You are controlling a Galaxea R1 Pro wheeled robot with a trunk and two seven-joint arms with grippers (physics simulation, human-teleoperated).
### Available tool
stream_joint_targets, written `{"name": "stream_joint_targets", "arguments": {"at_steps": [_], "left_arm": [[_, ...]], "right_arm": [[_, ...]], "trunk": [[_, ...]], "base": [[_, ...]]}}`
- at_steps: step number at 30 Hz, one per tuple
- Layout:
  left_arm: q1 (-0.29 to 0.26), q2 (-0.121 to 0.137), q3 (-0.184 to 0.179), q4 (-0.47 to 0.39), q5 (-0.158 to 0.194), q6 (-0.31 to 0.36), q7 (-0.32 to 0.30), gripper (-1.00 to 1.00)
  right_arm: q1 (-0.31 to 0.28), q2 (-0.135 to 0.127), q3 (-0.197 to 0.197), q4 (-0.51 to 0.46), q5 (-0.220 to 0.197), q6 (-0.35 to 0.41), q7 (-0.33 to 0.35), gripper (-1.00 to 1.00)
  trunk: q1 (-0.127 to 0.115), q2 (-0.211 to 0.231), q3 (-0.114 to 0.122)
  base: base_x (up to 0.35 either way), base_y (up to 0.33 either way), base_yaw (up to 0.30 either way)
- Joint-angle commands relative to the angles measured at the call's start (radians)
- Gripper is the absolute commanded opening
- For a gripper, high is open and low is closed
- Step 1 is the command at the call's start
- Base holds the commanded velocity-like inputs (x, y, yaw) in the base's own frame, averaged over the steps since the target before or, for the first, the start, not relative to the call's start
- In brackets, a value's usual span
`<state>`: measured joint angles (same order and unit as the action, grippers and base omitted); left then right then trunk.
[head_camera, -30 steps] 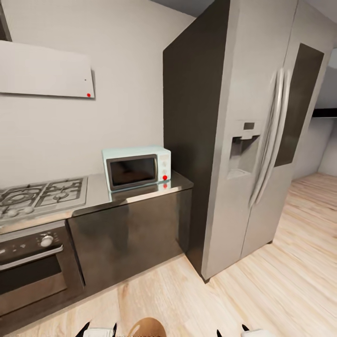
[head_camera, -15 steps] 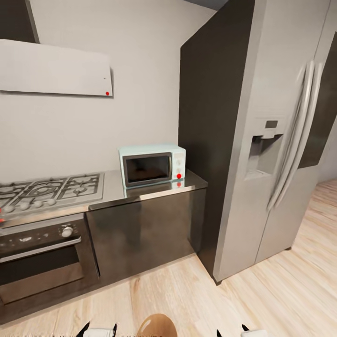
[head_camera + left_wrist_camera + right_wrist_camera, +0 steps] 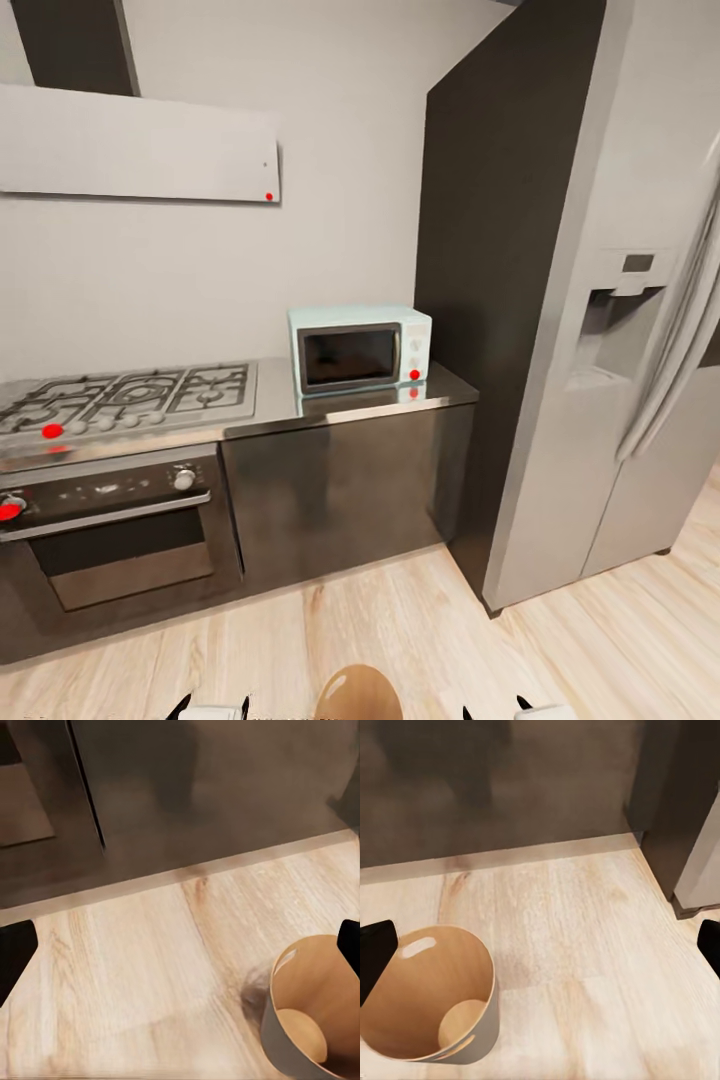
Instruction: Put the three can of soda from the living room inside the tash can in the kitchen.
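Left claw (image 3: pixel 180 952): dark fingertips sat at the two side edges of the left wrist view, spread wide apart with nothing between them, hanging over the wood floor (image 3: pixel 150 945).
Right claw (image 3: pixel 540 952): dark fingertips likewise sat at the two side edges of the right wrist view, wide apart and empty, above the same floor.
Tash can (image 3: pixel 431 994): stood upright on the floor, light grey outside and tan-brown inside, with an oval handle slot near the rim; in the left wrist view (image 3: pixel 311 1009) its round bottom showed, with no can visible on the part in view. In the head view its tan rim (image 3: pixel 357 695) peeked in at the lower edge, between the two arms.
Kitchen cabinet (image 3: pixel 340 490): dark glossy front, directly ahead of the robot, with the tash can near its base.
Tabletop (image 3: pixel 440 385): steel counter carrying a pale teal microwave (image 3: pixel 360 348) at its right end, just beside the fridge.
Stove (image 3: pixel 130 395): gas hob set into the tabletop's left part, with an oven (image 3: pixel 110 530) below it.
Fridge (image 3: pixel 600 300): tall, grey steel, with a water dispenser, standing at the right end of the cabinet.
Wall panel (image 3: pixel 140 145): pale, long, mounted above the stove.
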<state>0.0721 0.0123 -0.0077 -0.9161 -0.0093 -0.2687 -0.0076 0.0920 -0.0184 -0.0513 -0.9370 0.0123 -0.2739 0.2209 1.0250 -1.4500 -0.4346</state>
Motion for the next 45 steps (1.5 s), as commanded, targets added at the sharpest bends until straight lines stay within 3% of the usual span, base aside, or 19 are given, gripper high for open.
{"name": "stream_joint_targets", "arguments": {"at_steps": [1, 45], "left_arm": [[0.0, 0.0, 0.0, 0.0, 0.0, 0.0, 0.0, 1.0], [0.0, 0.0, 0.0, 0.0, 0.0, 0.0, 0.001, 1.0]], "right_arm": [[0.0, 0.0, 0.0, 0.001, 0.0, 0.0, 0.0, 1.0], [0.0, 0.0, -0.001, 0.006, 0.0, -0.001, 0.0, 1.0]], "trunk": [[0.0, 0.0, -0.001], [0.0, 0.0, -0.03]], "base": [[0.0, 0.0, 0.218], [0.0, 0.0, 0.218]]}}
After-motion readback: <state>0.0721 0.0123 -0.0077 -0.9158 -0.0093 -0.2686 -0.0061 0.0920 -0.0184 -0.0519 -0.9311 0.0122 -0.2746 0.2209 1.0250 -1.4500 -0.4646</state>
